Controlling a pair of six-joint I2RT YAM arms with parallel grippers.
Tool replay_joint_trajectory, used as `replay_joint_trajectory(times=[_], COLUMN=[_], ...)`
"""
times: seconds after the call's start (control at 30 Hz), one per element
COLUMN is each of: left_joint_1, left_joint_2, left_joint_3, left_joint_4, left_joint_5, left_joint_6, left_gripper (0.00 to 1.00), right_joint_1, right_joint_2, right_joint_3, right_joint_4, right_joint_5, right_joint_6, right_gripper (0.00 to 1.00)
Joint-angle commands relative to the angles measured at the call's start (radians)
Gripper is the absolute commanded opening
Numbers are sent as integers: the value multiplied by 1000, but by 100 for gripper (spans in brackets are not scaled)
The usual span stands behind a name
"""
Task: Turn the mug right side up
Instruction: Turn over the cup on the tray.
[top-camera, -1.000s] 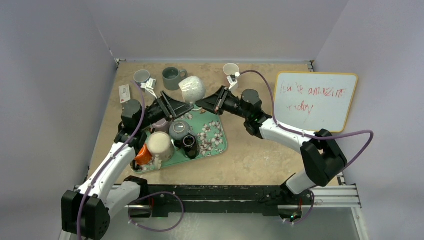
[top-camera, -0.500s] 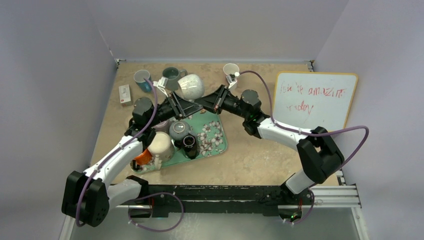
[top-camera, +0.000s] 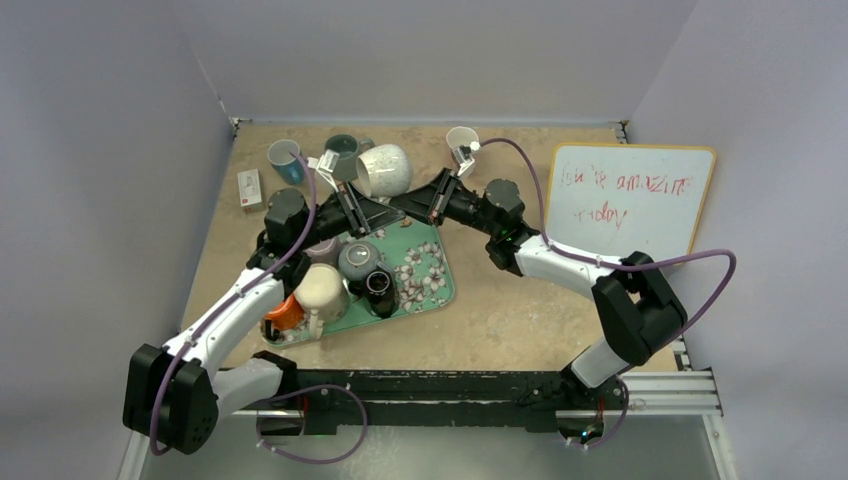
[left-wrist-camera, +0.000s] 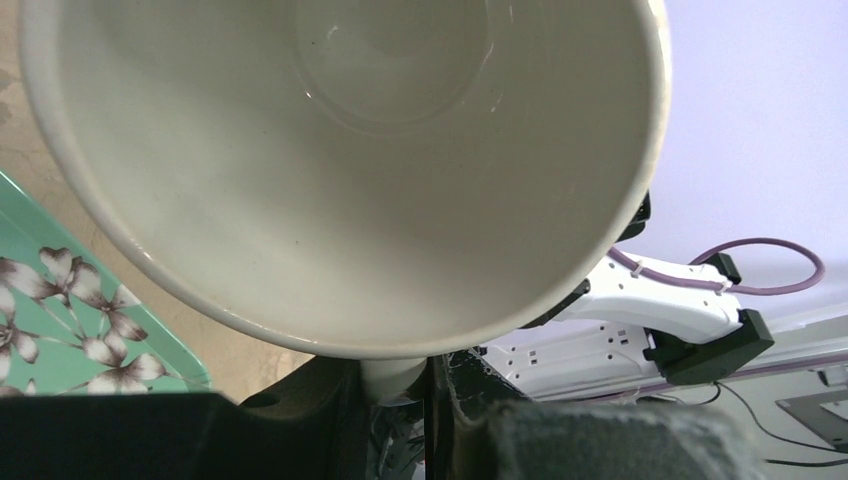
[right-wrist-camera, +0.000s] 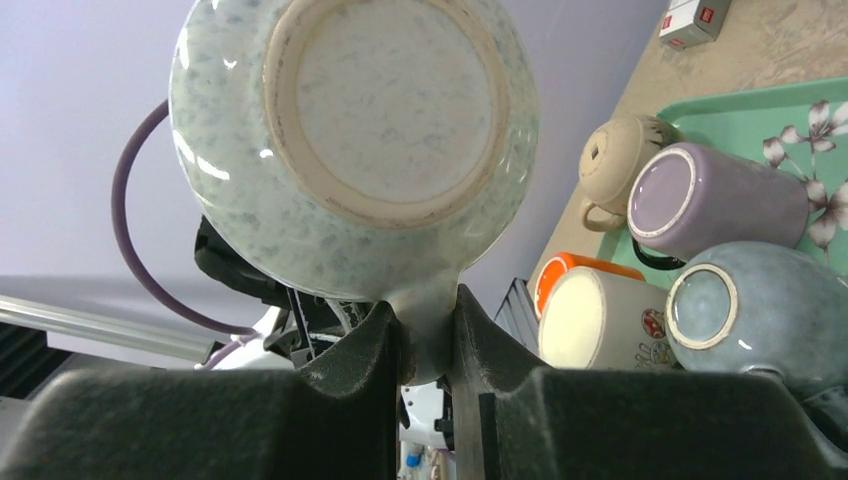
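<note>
While the right gripper (right-wrist-camera: 425, 318) is pinching the handle of the speckled mug (right-wrist-camera: 350, 130) tight between its fingers, the left gripper (left-wrist-camera: 392, 378) is sitting at the opposite end. Its jaws are looking drawn in on the handle just below the rim, with a sliver of pale handle showing between them. The mug is hanging on its side in the air between the two arms, just above the far edge of the tray (top-camera: 437, 287). Its mouth is facing the left arm and its foot the right, and it is resting on nothing.

The danger, as I judge it, is lying in that shared hold. If one wrist is turning while the other is gripping hard, the handle could be slipping from the left jaws, or it could be twisting in the right pair. A dropped mug would be falling onto the crowded tray, where a purple mug (right-wrist-camera: 720, 200), a grey-blue mug (right-wrist-camera: 760, 310) and a cream mug (right-wrist-camera: 600, 340) are lying close together, and chipping something. Releasing before the foot is pointing down would be leaving it tipped.
</note>
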Motion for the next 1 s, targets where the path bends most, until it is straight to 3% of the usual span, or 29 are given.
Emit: replay_joint_trajectory(times=[0.0,0.1,0.2,0.47,0.57,0.73,0.97], left_joint_1=[-4,-4,-4,-4,-4,-4,-5], left_joint_2=[-20,-23,-33,-60,-61,-55,-31], left_joint_3=[32,11,-27,-50,-45,-37,-13], left_joint_4=[9,32,81,28,3,-17,-49], left_joint_5=[-74,-60,-60,-60,-69,-89,-150], left_joint_6=[81,83,66,102,120,136,170], left_gripper=[0,0,0,0,0,0,0], right_joint_1=[25,23,19,3,-13,-43,-76], right_joint_2=[-26,-22,-7,42,47,36,9], right_joint_3=[-12,-36,-53,-77,-84,-110,-147], right_joint_4=[78,89,120,270,307,322,265], right_joint_5=[-87,-71,-68,-81,-83,-84,-90], right_joint_6=[-55,-57,-30,56,82,95,71], right_gripper=[0,2,11,33,36,31,45])
